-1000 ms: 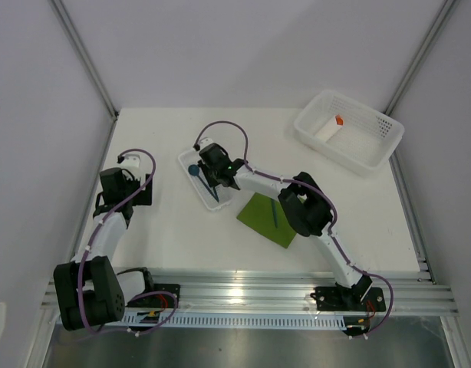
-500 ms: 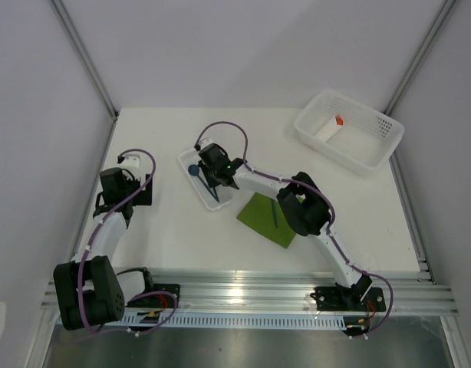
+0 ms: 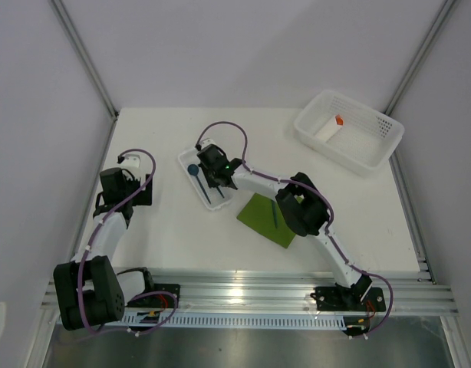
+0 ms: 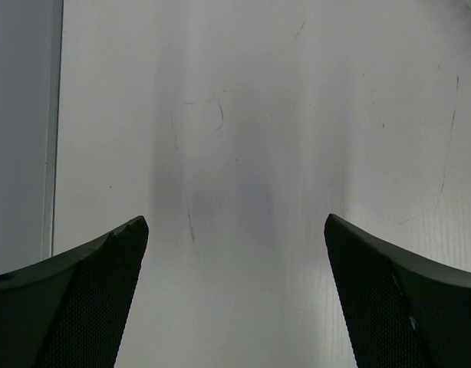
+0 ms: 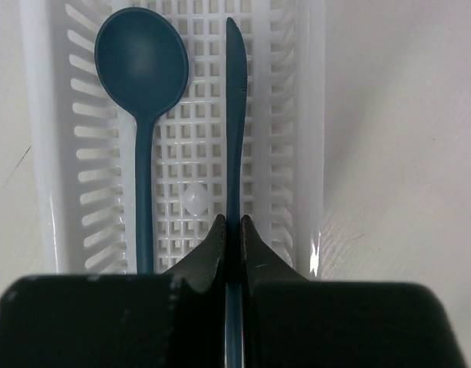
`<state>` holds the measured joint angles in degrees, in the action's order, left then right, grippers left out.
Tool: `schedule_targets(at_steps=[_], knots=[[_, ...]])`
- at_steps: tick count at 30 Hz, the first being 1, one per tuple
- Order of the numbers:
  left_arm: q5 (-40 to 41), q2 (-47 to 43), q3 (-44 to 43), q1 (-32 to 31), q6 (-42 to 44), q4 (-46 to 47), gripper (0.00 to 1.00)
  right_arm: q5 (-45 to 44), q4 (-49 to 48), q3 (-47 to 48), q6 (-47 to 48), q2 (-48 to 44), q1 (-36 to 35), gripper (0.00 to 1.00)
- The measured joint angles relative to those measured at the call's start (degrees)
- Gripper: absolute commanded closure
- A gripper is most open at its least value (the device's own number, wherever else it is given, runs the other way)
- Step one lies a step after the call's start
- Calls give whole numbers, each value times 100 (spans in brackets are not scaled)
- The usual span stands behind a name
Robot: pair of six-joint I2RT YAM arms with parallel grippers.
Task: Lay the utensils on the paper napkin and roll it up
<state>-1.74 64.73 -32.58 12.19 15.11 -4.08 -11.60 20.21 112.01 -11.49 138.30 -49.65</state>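
Reading left to right: left gripper [image 4: 235,222] hangs over bare table [image 4: 243,115], jaws wide apart, holding nothing. In the white tray [image 5: 36,153] the spoon [image 5: 142,61] lies beside the knife [image 5: 234,115]. Right gripper [image 5: 232,226] jaws, part open a second ago, are now pinched shut on the knife handle. I judge it ready to lift. One blue utensil [image 3: 275,212] already lies on the napkin [image 3: 258,216], right of the tray.

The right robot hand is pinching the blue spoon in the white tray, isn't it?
Not quite. The right gripper is pinching the blue knife, not the spoon. The spoon lies loose beside the knife in the white tray. The right wrist view shows this.
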Motion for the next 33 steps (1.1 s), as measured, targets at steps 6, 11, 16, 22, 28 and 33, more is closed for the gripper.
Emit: schedule_targets(at_steps=[6, 11, 16, 22, 28, 33], knots=[[-7, -28, 2, 0, 2, -15, 0, 0, 4, -2, -98, -33, -2, 100], [-44, -85, 0, 0, 2, -24, 1, -2, 7, -2, -201, -219, -11, 100], [-44, -116, 0, 0, 2, -103, 1, 0, -170, -234, -234, -796, -15, 100], [-42, -328, 0, 0, 2, -155, 1, 201, -778, -1187, -396, -2221, 59, 100], [-55, -404, 0, 0, 4, -166, 1, 481, -1473, -3032, -673, -4002, 610, 100], [-109, -404, 0, 0, 4, -177, 1, 476, -1705, -5029, -940, -5034, 1327, 100]])
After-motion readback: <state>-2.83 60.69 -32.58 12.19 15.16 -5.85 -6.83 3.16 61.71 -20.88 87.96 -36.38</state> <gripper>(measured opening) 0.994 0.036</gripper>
